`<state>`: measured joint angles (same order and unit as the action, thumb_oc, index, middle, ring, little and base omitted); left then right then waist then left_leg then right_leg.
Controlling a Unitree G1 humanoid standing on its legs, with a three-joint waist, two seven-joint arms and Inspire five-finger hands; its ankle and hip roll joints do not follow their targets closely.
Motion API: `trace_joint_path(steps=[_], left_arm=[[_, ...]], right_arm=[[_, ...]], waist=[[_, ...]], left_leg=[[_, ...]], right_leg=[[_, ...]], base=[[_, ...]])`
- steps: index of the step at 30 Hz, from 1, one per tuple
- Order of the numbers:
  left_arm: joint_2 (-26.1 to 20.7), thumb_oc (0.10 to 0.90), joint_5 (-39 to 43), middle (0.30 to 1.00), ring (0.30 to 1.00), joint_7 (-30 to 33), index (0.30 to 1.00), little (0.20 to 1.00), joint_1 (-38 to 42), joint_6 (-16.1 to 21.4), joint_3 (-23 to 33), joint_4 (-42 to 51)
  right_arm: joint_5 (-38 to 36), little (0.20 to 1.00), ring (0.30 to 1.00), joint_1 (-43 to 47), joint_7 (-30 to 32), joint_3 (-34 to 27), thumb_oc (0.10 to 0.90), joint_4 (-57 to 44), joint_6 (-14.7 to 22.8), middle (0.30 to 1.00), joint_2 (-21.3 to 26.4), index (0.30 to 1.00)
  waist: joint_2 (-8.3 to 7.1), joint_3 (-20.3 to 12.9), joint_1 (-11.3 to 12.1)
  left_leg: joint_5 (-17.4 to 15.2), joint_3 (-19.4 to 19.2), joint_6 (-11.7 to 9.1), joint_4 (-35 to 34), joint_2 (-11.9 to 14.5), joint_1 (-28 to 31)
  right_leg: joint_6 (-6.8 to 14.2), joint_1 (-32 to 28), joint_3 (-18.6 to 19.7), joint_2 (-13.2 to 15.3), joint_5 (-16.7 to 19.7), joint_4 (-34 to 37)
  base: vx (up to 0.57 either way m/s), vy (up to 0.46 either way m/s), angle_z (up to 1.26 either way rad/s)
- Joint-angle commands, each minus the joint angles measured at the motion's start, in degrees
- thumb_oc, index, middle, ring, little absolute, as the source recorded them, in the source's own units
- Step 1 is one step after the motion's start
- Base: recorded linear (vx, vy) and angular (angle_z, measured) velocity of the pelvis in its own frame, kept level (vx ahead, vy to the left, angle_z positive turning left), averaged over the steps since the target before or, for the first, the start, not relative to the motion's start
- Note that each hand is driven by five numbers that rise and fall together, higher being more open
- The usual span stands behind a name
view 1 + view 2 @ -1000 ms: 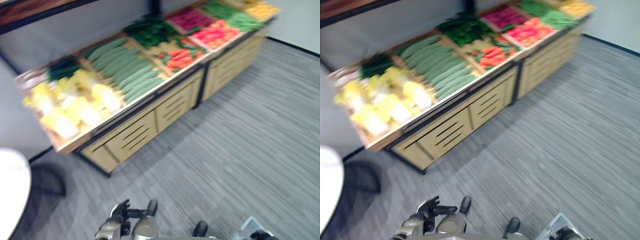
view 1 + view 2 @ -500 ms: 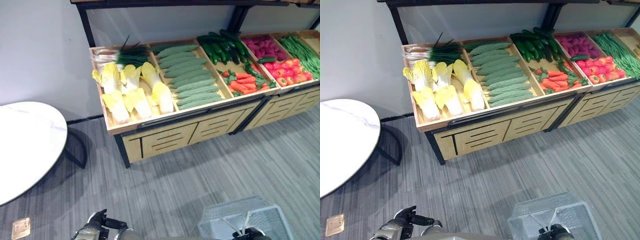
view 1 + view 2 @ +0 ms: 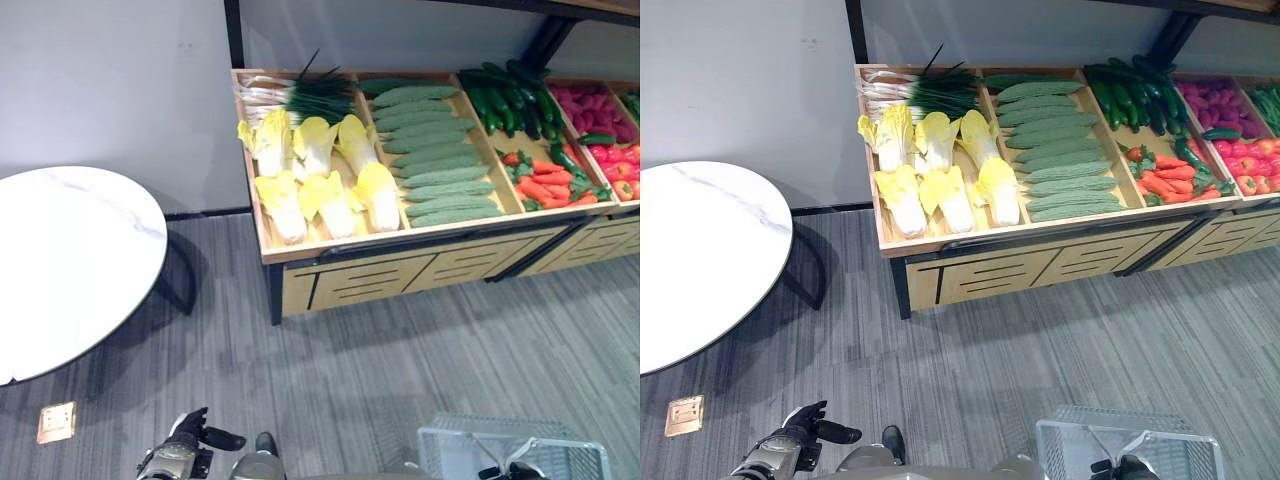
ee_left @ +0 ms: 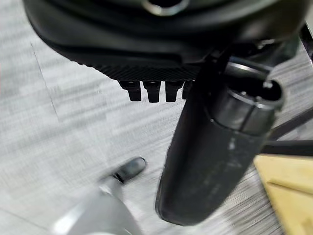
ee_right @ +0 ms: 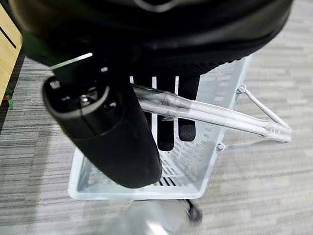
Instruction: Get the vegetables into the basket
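Right hand curled round basket handles; left hand relaxed, empty. Risk: basket swinging against far stand on approach.

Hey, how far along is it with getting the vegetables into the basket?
Barely begun. The right hand is curled round the handles of the pale basket, which looks empty. The left hand is free, fingers relaxed. The cabbages, cucumbers and carrots all lie in the display bins.

A round white table stands on grey carpet beside a brass floor socket.
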<state>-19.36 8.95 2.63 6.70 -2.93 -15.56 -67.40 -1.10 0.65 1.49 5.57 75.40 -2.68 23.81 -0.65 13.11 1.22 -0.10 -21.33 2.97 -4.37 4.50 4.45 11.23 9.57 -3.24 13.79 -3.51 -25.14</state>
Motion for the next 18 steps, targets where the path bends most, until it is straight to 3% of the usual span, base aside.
trace_joint_path(steps=[1, 2, 3, 5, 7, 16, 18], left_arm=[[0.84, 0.9, -0.53, 1.0, 1.0, 0.43, 1.0, 1.0, 0.43, 2.03, 2.96, 0.7], [0.79, 0.9, -0.48, 1.0, 1.0, 0.57, 1.0, 1.0, 0.84, 2.11, 2.75, 0.23], [0.77, 0.9, -0.48, 1.0, 1.0, 0.77, 1.0, 1.0, 1.06, 2.13, 2.5, -0.24], [1.03, 0.9, -0.02, 1.0, 1.0, 0.78, 1.0, 1.0, 0.98, 2.23, 2.64, 0.01], [1.3, 0.9, 0.84, 1.0, 1.0, 0.73, 1.0, 1.0, 0.49, 2.36, 2.92, -0.01], [2.33, 0.9, 1.01, 1.0, 1.0, 0.86, 1.0, 1.0, -0.96, 2.38, 2.59, 2.01], [1.86, 0.9, 1.03, 1.0, 1.0, 0.43, 1.0, 1.0, -1.21, 3.14, 0.61, 8.42]], right_arm=[[-2.57, 0.3, 0.3, -0.74, 0.73, 1.57, 0.4, 2.65, -1.29, 0.3, 2.73, 0.3], [-2.95, 0.3, 0.3, -0.72, 0.6, 1.74, 0.4, 2.41, -1.21, 0.3, 2.41, 0.3], [-3.76, 0.3, 0.3, -1.51, 0.69, 1.61, 0.4, 2.62, -1.23, 0.3, 2.07, 0.3], [-3.78, 0.3, 0.3, -1.49, 0.88, 1.7, 0.4, 2.52, -1.26, 0.3, 1.97, 0.3], [-3.91, 0.3, 0.3, -1.61, 0.73, 1.69, 0.4, 2.27, -1.07, 0.3, 2.07, 0.3], [-3.88, 0.3, 0.3, -1.52, 1.46, 1.69, 0.4, 1.29, -0.67, 0.3, 4.21, 0.3], [-4.0, 0.3, 0.3, -1.47, 1.6, 1.07, 0.4, 1.23, -0.42, 0.3, 5.31, 0.3]], waist=[[-1.7, 0.02, 0.08], [-1.95, 0.34, -0.93], [-2.26, 0.56, -1.97], [-2.68, 0.26, -1.76], [-2.53, -0.55, -1.67], [-1.81, -1.96, -1.42], [-1.58, -1.83, -1.22]], left_leg=[[1.3, 4.49, -7.26, -0.17, 1.59, -1.26], [1.12, 5.51, -7.63, -0.45, 1.5, -0.65], [1.14, 7.68, -8.05, -0.1, 1.39, -0.53], [1.15, 7.68, -8.27, -0.13, 1.48, -0.45], [2.4, 8.03, -9.16, -0.17, 2.44, -1.21], [4.17, 9.32, -11.13, -0.63, 4.57, -0.44], [4.85, 10.15, -11.58, -0.63, 4.82, -0.98]], right_leg=[[-0.13, -5.62, -11.61, 1.62, 3.68, 13.72], [0.35, -3.95, -8.85, 0.73, 5.02, 16.45], [1.09, -4.97, -3.74, -0.75, 4.48, 18.67], [0.8, -6.11, -5.3, -0.4, 4.95, 20.24], [0.01, -8.18, -6.2, -1.84, 4.9, 22.81], [-1.1, -14.62, -9.69, -4.36, 4.45, 29.1], [-1.47, -15.04, -10.58, -4.74, 4.25, 29.31]], base=[[0.14, -0.175, 0.56], [0.17, -0.16, 0.52], [0.14, -0.125, 0.42], [0.05, -0.105, 0.86], [0.02, -0.157, 0.68], [0.02, -0.101, 0.03], [-0.05, -0.07, 0.23]])
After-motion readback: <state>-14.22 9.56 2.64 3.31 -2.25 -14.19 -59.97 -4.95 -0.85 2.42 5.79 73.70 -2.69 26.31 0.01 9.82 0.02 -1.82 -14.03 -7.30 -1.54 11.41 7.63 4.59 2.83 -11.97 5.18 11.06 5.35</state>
